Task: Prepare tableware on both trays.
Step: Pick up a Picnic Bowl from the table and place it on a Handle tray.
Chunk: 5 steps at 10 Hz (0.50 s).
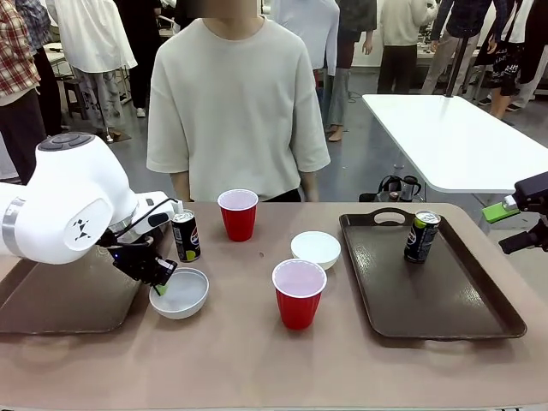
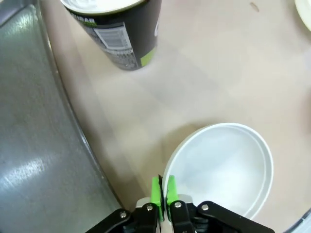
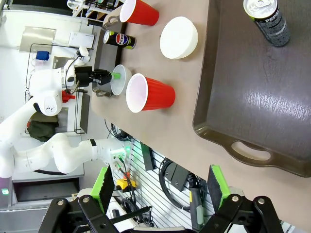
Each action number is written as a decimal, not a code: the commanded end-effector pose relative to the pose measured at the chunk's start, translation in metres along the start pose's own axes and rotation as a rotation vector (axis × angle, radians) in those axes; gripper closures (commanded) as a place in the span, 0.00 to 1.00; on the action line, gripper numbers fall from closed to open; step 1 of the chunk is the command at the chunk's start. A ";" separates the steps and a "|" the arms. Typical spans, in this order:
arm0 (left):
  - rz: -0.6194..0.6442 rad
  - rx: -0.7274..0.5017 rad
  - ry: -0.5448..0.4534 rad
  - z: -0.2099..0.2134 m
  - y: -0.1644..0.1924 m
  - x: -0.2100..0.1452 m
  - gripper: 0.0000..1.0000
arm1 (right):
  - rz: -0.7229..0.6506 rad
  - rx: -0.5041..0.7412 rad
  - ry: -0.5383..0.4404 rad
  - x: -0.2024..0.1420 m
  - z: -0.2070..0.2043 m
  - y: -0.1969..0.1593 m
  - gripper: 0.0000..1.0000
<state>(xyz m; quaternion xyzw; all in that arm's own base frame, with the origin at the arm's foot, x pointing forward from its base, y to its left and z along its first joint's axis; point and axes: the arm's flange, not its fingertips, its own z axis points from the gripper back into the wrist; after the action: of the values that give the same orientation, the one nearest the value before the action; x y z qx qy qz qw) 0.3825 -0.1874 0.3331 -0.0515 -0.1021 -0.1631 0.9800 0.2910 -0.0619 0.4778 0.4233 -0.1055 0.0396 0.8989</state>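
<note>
My left gripper (image 2: 163, 188) pinches the rim of the bowl (image 2: 223, 167), with the tray (image 2: 34, 145) just beside it on my arm's side.

In the right wrist view I list: right gripper (image 3: 160, 189), pads spread wide; dark tray (image 3: 252, 97) carrying one upright can (image 3: 268, 20); on the bare table (image 3: 189, 77), white bowl (image 3: 179, 37), near red cup (image 3: 150, 92), far red cup (image 3: 139, 12), second can (image 3: 119, 39), and far bowl (image 3: 120, 83) pinched at its rim by the left gripper (image 3: 114, 75).
</note>
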 end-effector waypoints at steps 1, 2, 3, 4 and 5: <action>0.041 0.032 0.014 0.001 -0.006 -0.001 1.00 | 0.019 0.022 -0.004 0.003 -0.001 -0.002 0.00; 0.043 0.028 0.042 0.008 -0.010 -0.002 1.00 | 0.019 0.022 -0.004 0.003 -0.001 -0.002 0.00; 0.047 0.014 0.048 0.019 -0.015 -0.001 1.00 | 0.019 0.022 -0.004 0.003 -0.001 -0.002 0.00; 0.070 0.008 0.037 0.047 -0.026 0.000 1.00 | 0.019 0.022 -0.004 0.003 -0.001 -0.002 0.00; 0.080 0.016 0.016 0.076 -0.036 0.001 1.00 | 0.019 0.022 -0.004 0.003 -0.001 -0.002 0.00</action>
<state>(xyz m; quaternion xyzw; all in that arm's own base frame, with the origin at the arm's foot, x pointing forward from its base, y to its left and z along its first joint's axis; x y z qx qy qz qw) 0.3702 -0.2007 0.3753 -0.0504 -0.0873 -0.1500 0.9835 0.2911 -0.0619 0.4776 0.4233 -0.1053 0.0394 0.8990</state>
